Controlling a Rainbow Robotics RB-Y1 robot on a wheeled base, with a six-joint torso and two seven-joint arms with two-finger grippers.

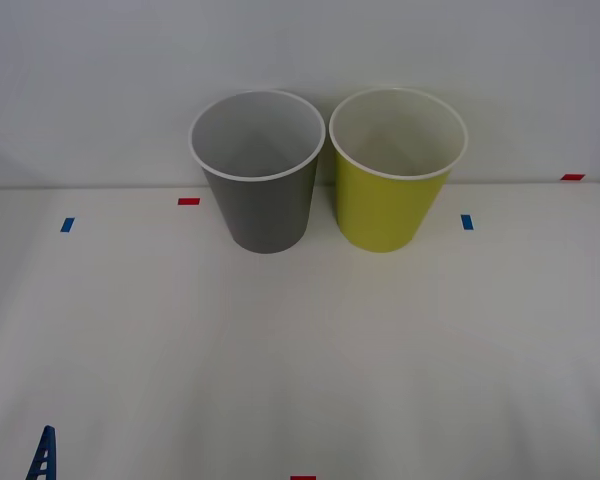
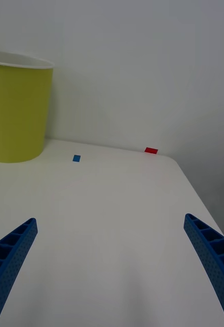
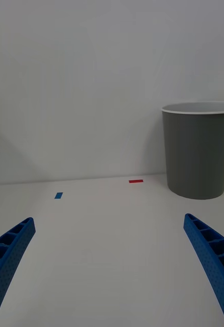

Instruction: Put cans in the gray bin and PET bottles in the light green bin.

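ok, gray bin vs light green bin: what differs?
Colour: the gray bin has a dark gray wall, the light green bin a yellow-green one. Position: the gray bin stands to the robot's left, the light green bin to its right, side by side. Both are round, tapered, white-rimmed and upright.

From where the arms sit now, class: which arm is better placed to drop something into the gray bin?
Left. The gray bin stands on the robot's left of the green bin, nearer the open left gripper. The right gripper, also open, faces the green bin.
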